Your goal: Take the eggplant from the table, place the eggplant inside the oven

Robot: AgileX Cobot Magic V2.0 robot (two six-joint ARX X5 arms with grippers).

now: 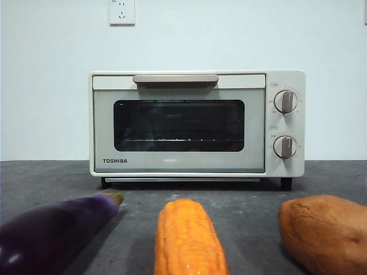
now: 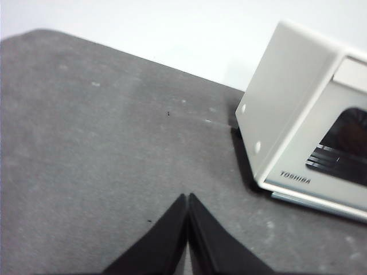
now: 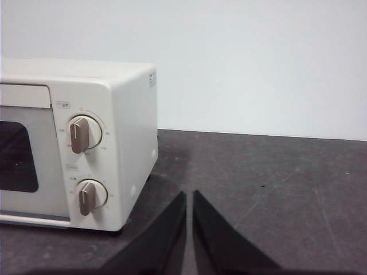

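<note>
The glossy dark purple eggplant (image 1: 54, 232) lies on the dark grey table (image 1: 246, 197) at the near left, its greenish stem tip pointing toward the oven. The cream TOSHIBA oven (image 1: 196, 123) stands at the back with its door closed; it also shows in the left wrist view (image 2: 309, 114) and the right wrist view (image 3: 74, 143). My left gripper (image 2: 187, 197) hovers shut over bare table beside the oven's left side. My right gripper (image 3: 189, 195) is shut over bare table by the oven's knob side. Neither gripper appears in the front view.
An orange-yellow corn cob (image 1: 186, 238) lies at the near middle and a brown-orange sweet potato (image 1: 327, 232) at the near right. The oven has two round knobs (image 1: 285, 101) and a beige bar handle (image 1: 175, 79). A wall socket (image 1: 121, 11) sits high on the white wall.
</note>
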